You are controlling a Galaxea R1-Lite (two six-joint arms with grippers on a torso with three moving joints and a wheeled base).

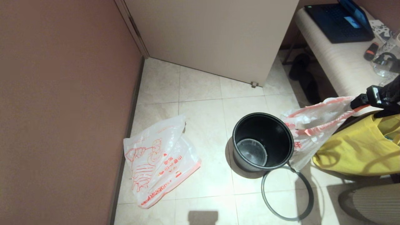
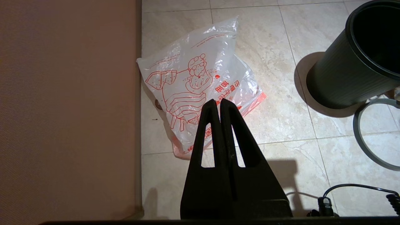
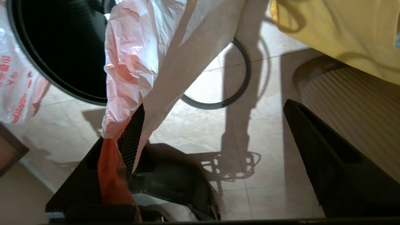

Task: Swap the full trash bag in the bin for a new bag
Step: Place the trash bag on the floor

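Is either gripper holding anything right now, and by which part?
No firm hold: the right gripper stands open, the full trash bag's pink rim band draped over one finger. The left gripper is shut, empty.
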